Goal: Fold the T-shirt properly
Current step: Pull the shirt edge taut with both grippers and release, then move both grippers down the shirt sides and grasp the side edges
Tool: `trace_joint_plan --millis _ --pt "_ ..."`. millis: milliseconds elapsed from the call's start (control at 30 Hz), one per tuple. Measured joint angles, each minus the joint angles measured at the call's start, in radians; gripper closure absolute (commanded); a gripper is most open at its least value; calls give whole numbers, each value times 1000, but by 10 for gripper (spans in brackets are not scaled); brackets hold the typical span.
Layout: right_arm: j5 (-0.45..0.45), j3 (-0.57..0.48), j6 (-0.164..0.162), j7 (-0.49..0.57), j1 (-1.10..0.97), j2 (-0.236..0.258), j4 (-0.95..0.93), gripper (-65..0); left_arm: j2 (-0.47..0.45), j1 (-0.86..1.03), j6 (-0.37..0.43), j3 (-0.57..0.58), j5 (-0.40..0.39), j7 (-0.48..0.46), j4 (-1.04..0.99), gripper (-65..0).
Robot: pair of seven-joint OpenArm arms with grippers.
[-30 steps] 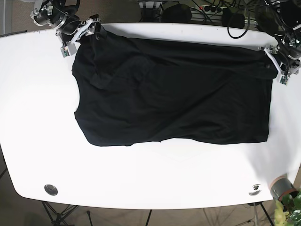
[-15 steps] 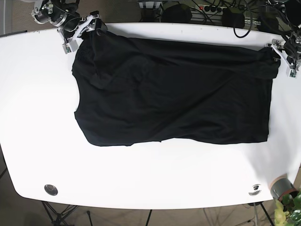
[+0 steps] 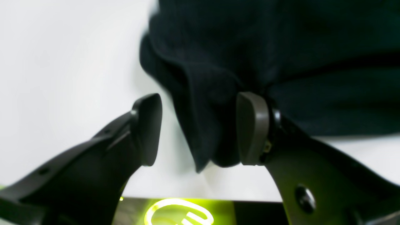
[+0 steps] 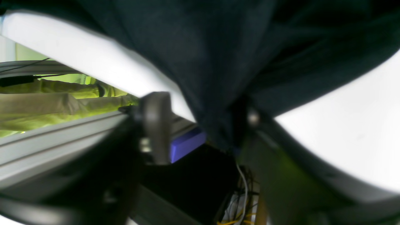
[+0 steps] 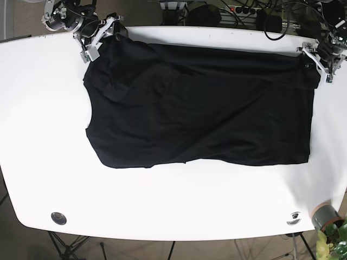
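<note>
The black T-shirt [image 5: 200, 103] lies spread flat across the white table [image 5: 162, 206]. My right gripper [image 5: 100, 39] is at the shirt's far left corner. In the right wrist view [image 4: 203, 125] its jaws stand apart, and a bunch of shirt cloth [image 4: 218, 47] hangs between them against one finger, over the table's far edge. My left gripper [image 5: 320, 57] is at the shirt's far right corner. In the left wrist view [image 3: 200, 128] its jaws stand apart too, with a fold of the shirt [image 3: 281, 47] between them, touching the right finger [image 3: 251, 128].
Cables and power strips [image 5: 244, 13] lie behind the far edge. Two round metal discs [image 5: 58, 218] [image 5: 294, 217] sit near the front edge. A grey pot with a plant [image 5: 327, 216] stands at the front right corner.
Both grippers have moved a little at the shirt's far corners. The left gripper has moved the most. The shirt's top edge lies nearly as before.
</note>
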Motion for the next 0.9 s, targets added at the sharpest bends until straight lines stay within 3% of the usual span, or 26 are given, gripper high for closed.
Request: trace_joint_plan --millis 67,133,233,433,600,667,800,900 --pt "3 -2 -1 0 7 -2 0 -71 -7 -2 1 9 -22 -18 -21 -260" --pt "8 -3 0 0 8 2 -1 -22 -10 -2 1 13 -23 -15 -22 -194" --pt "7 -2 -1 0 5 27 -1 -25 -7 0 0 16 -26 -16 -15 -144" --pt "7 100 2 6 -13 45 -1 -29 -5 8 -8 0 -23 -8 -6 -144" --pt "11 117 9 -2 -29 65 -1 -44 -18 31 -6 -57 -5 14 -6 -146" --pt "19 119 9 2 -29 85 0 -89 -26 31 -6 -66 -3 44 -6 -146" --pt "18 120 9 3 -28 90 3 -295 -36 24 -8 -69 -10 80 -4 -154" --pt "10 121 9 -1 -31 89 6 -442 -54 25 -6 -69 -11 96 26 -236"
